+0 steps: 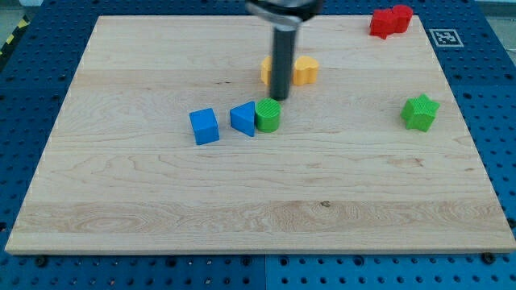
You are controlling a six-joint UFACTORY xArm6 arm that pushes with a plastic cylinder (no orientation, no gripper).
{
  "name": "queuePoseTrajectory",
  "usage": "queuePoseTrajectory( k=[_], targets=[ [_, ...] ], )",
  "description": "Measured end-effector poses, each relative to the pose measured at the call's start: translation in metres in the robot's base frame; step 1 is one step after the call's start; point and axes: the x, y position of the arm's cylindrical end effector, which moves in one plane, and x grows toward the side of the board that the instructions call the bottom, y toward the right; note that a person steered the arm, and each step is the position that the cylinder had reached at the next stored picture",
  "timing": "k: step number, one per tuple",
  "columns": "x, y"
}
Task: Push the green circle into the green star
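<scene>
1. My tip [280, 98], the lower end of a straight dark rod with no fingers to spread or pinch, stands on the pale wooden board [161, 209] just above the green circle block, close to its upper edge; whether it touches I cannot tell.
2. Farthest toward the view's left lies a blue plastic cube [204, 126], a little apart from its neighbour.
3. Next comes a blue triangular plastic block [243, 118], touching the left side of the green circle.
4. The green round plastic block, the green circle [268, 116], sits near the board's middle.
5. Behind the rod lie two yellow-orange plastic blocks [300, 71], partly hidden, their shapes unclear.
6. A red plastic block [390, 20] sits at the view's top right corner.
7. The green star-shaped plastic block [420, 112] lies well apart to the view's right of the circle.
</scene>
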Motion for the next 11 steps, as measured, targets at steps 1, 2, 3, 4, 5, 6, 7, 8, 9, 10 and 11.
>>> queuePoseTrajectory(
  k=[1,2,3,4,5,6,7,8,9,10,11],
  targets=[
    [0.015,-0.026],
    [0.037,-0.026],
    [0.056,-0.026],
    [0.062,-0.026],
    [0.058,-0.022],
    [0.046,-0.016],
    [0.045,0.001],
    [0.045,0.032],
    [0.045,0.067],
    [0.038,0.093],
    [0.023,0.095]
  ],
)
